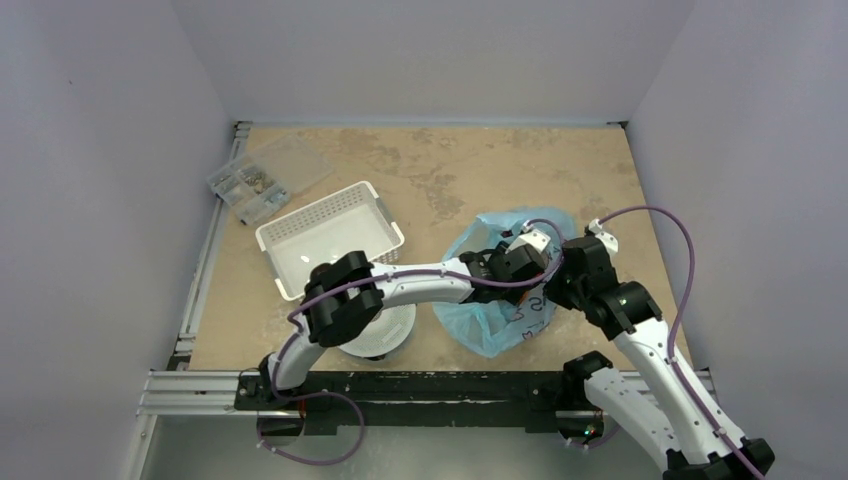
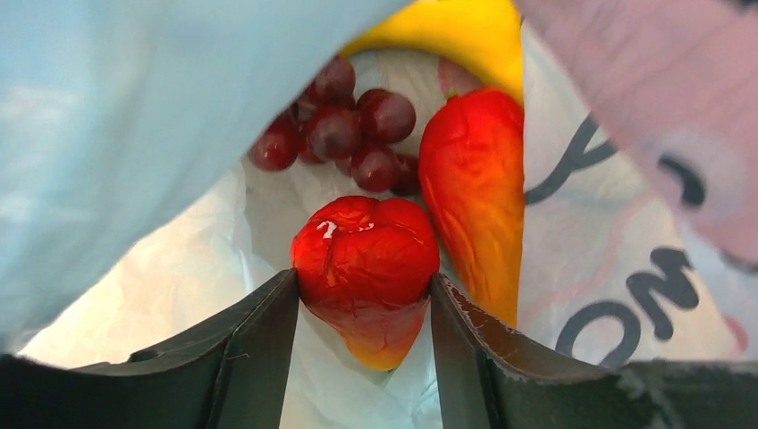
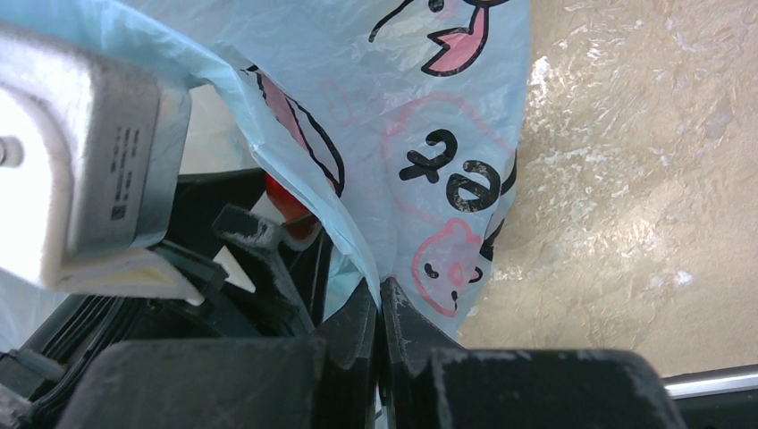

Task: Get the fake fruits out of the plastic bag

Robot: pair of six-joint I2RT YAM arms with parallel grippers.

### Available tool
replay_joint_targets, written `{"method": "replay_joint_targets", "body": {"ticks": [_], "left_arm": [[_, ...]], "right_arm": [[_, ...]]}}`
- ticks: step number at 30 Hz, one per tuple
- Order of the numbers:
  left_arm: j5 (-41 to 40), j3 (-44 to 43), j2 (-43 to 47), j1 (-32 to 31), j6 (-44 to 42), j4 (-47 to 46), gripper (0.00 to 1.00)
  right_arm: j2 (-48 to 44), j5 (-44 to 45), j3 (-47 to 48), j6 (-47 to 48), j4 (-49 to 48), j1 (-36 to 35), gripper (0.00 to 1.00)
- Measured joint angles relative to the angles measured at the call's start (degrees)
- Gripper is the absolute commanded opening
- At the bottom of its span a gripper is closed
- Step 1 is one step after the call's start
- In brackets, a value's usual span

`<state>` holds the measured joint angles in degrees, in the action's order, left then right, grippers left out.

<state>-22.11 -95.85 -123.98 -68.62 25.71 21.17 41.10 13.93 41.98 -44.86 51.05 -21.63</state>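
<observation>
Tan worktop (image 1: 450, 160), pale walls (image 1: 430, 50). Our left gripper (image 2: 365, 281), a basket (image 1: 330, 235) to its left, clasps a red-and-yellow fruit inside the bag (image 3: 420, 134), grapes (image 2: 349, 134) and mango (image 2: 474, 179) beyond; our right gripper (image 3: 380, 295) pinches the bag's rim.

The plastic bag (image 3: 447, 80) is carrying bold black lettering (image 3: 447, 174) among pink cartoon outlines; from the right wrist the characters are lying upside down and are not forming a readable word. From the left wrist, shapes like "O" and "M" are showing. A grey label (image 3: 125, 170) is bearing illegibly small print.
</observation>
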Motion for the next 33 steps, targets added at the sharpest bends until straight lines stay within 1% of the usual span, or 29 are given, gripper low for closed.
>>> {"method": "replay_joint_targets", "body": {"ticks": [2,7,15,21,27,29,33], "left_arm": [[0.7,1.7,1.4,0.0,0.0,-0.2,0.12],[3.3,3.2,4.4,0.3,-0.2,1.1,0.11],[6.1,8.1,16.8,0.5,0.3,0.0,0.09],[7.0,12.7,26.6,0.6,1.2,-4.6,0.06],[7.2,18.4,30.6,0.7,1.7,-11.5,0.04],[7.3,20.4,31.9,0.8,1.8,-12.2,0.0],[8.0,23.1,36.1,1.4,2.2,-11.3,0.0]], "right_arm": [[0.0,0.0,0.0,-0.2,0.0,0.0,0.0],[0.0,0.1,-0.2,-0.5,0.0,0.0,0.0],[0.1,0.7,-0.2,-0.6,0.0,0.0,0.0],[0.1,1.4,-0.2,-0.6,0.0,0.0,0.0],[0.1,1.4,-0.2,-0.6,0.0,0.0,0.0],[0.1,1.4,-0.2,-0.6,0.0,0.0,0.0],[0.1,1.4,-0.2,-0.6,0.0,0.0,0.0]]}}
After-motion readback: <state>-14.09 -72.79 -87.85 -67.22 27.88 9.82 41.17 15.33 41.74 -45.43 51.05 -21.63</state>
